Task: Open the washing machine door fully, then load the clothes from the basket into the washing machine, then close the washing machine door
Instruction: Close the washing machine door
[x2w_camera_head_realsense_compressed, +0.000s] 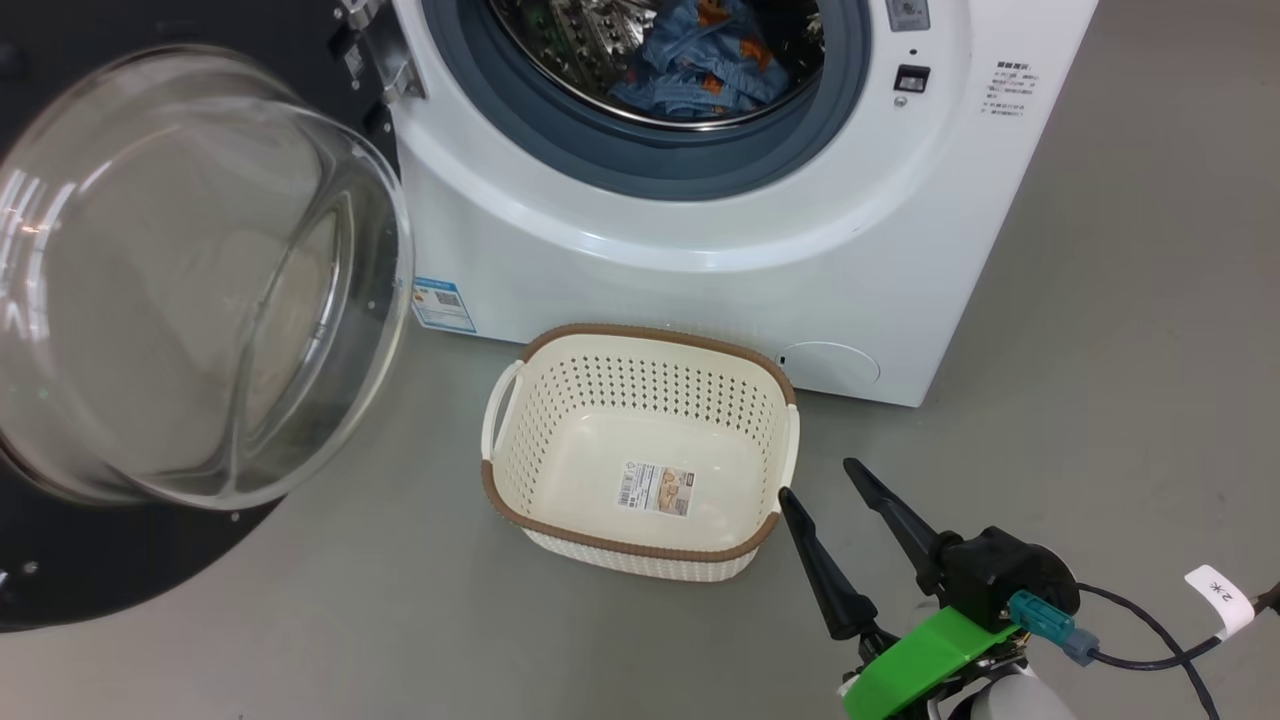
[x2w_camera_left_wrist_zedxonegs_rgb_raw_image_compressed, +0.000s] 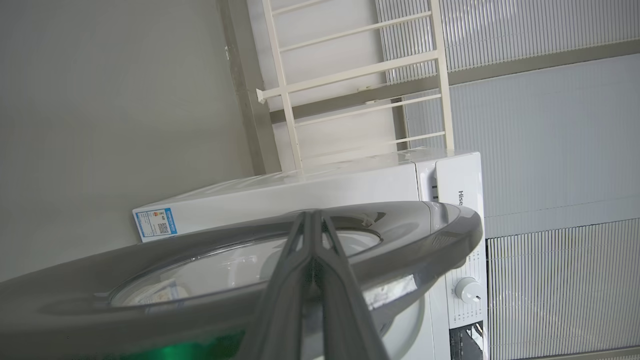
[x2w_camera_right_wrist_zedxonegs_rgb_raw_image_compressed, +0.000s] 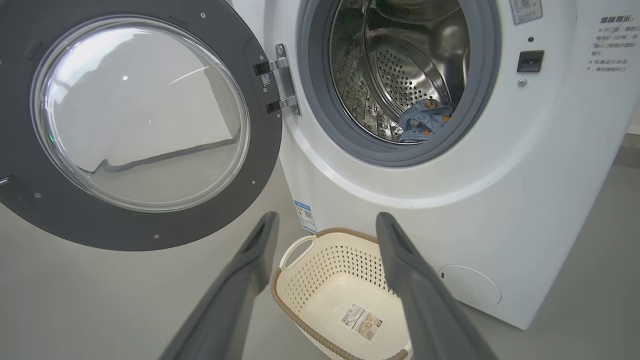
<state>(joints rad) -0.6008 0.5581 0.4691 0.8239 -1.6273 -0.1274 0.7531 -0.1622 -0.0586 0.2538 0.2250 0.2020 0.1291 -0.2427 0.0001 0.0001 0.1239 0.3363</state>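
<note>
Big white front-loading washing machine (x2w_camera_head_realsense_compressed: 700, 260), round black-rimmed glass door (x2w_camera_head_realsense_compressed: 190, 290) swung open. Light blue bear-print clothes (x2w_camera_head_realsense_compressed: 700, 60) inside steel drum (x2w_camera_right_wrist_zedxonegs_rgb_raw_image_compressed: 400, 75). Cream perforated plastic basket (x2w_camera_head_realsense_compressed: 640, 395) on floor (x2w_camera_head_realsense_compressed: 1100, 350) before it. Right gripper (x2w_camera_head_realsense_compressed: 818, 478) spread wide, empty, beside basket; left gripper (x2w_camera_left_wrist_zedxonegs_rgb_raw_image_compressed: 311, 215) pinched shut by door rim.

the washing machine door (x2w_camera_head_realsense_compressed: 200, 290) runs off the head view's left edge; the basket label (x2w_camera_head_realsense_compressed: 655, 488) is unreadable.

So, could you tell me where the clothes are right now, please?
In the head view, the clothes lie in the drum of the washing machine, top centre, beyond the empty basket.
</note>
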